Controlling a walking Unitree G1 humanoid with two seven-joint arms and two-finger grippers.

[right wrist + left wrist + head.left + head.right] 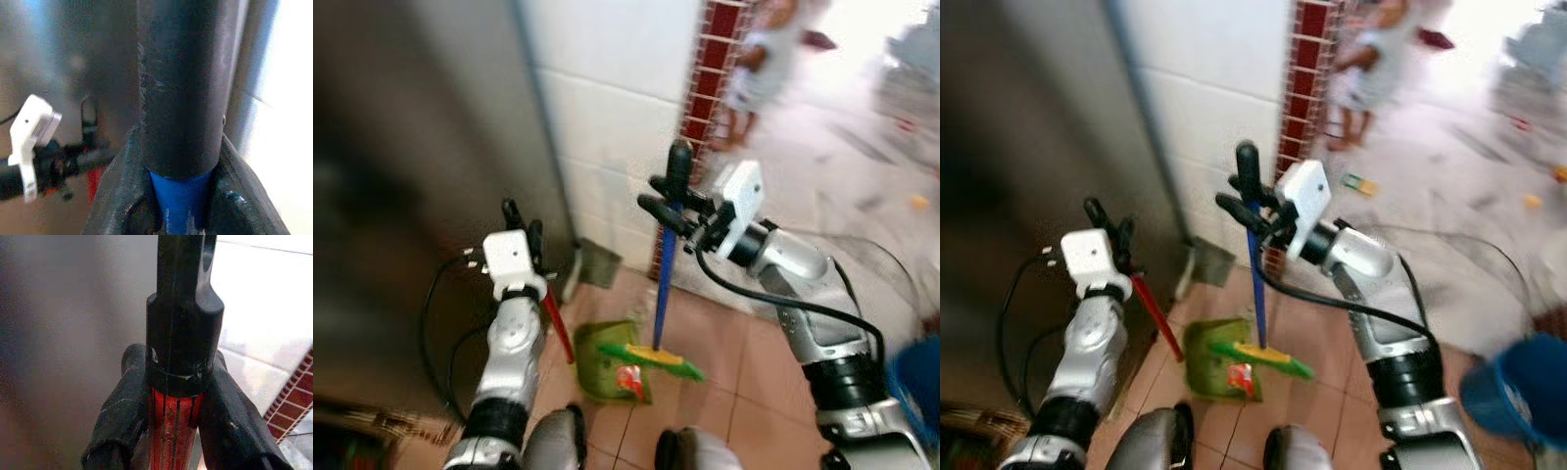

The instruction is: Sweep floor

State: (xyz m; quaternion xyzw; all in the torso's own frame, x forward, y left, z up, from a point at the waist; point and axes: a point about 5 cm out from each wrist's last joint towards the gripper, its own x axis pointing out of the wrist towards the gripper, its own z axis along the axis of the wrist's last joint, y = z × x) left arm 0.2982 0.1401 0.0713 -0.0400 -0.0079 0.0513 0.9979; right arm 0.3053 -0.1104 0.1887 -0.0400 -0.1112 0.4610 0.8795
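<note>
Left eye view | right tool clamping blue broom handle | left tool clamping red dustpan handle | green dustpan resting on floor

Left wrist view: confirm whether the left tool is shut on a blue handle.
No, the left tool clamps a red ribbed handle with a black cap.

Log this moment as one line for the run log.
left gripper: shut on dustpan handle | right gripper: shut on broom handle | broom head at dustpan | person behind
</note>
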